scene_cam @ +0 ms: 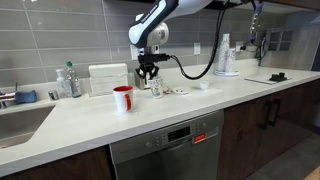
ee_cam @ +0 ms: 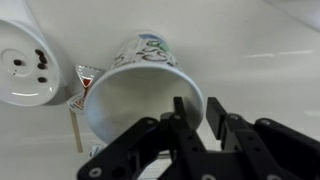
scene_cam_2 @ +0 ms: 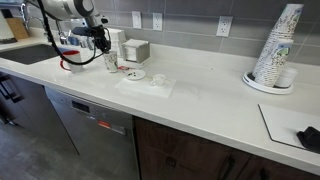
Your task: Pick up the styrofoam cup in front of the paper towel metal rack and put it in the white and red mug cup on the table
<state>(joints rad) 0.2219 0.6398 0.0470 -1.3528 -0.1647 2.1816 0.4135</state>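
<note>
White printed foam cup (ee_cam: 140, 95): claw (ee_cam: 200, 110) straddles rim, can't tell if clamped. Squeeze lightly, lift straight, then over glossy red mug (scene_cam: 122, 98).

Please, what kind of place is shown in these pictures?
Most likely a kitchen, perhaps an office kitchenette: a dishwasher under the white counter, a sink set into it, and a grey tiled wall.

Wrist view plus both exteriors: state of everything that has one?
styrofoam cup: empty, rim between the gripper fingers.
gripper: straddles the cup rim, one finger inside, one outside; closure unclear.
white and red mug cup: upright on the counter.
cup stack: nested, standing.
dishwasher: door shut.
</note>
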